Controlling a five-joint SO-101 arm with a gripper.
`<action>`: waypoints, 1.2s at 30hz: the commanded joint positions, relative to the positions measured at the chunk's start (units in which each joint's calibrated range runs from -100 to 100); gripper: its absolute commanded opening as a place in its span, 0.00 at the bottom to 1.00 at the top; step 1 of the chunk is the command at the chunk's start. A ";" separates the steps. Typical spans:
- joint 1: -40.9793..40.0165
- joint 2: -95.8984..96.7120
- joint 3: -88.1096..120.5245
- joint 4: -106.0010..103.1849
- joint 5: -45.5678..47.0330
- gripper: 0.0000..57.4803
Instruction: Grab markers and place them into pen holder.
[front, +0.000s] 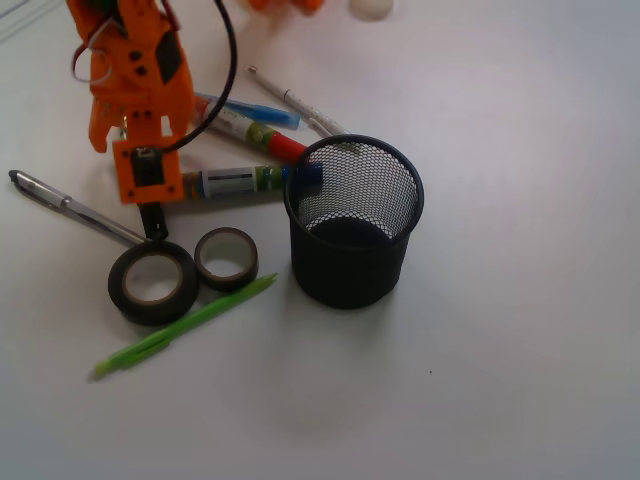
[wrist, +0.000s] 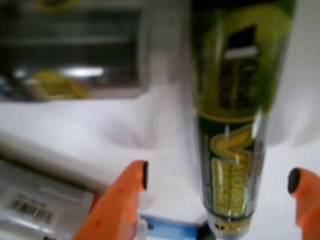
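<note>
risk 1: blue-capped marker (front: 250, 181) lies flat at centre-left of the front view, cap end touching or just behind the pen holder (front: 353, 222) wall. A grab near the far end would probably swing the cap into the mesh and nudge or tip the cup.
risk 2: red-capped marker (front: 250, 135) and another marker (front: 245, 110) with a blue end lie just above it, close together. A sloppy descent could catch two barrels or roll them away.
risk 3: tape rolls (front: 152, 282) and silver pen (front: 75, 208) sit just below the arm, lower left. Fingers could snag them.
risk 4: round barrel on a smooth white table (front: 520, 380) may roll out as the claw closes.
claw: gripper (wrist: 220, 181) spread wide. The wrist view shows both orange tips apart at the bottom of the frame, with a green-yellow labelled marker barrel between them, nearer neither pad, no visible contact.
holding: nothing clamped, judged from the gap on both sides.
arm place: upper left of the front view, over the left end of the marker.
holder: centre of the front view, upright, looks empty. No marker is visible inside.
progress: none placed yet, by my reading.
</note>
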 joint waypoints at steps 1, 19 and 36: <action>-0.41 -1.33 0.70 -3.24 0.39 0.54; -1.16 -0.57 1.24 -7.87 1.22 0.03; -0.94 -13.91 -18.33 9.01 3.03 0.01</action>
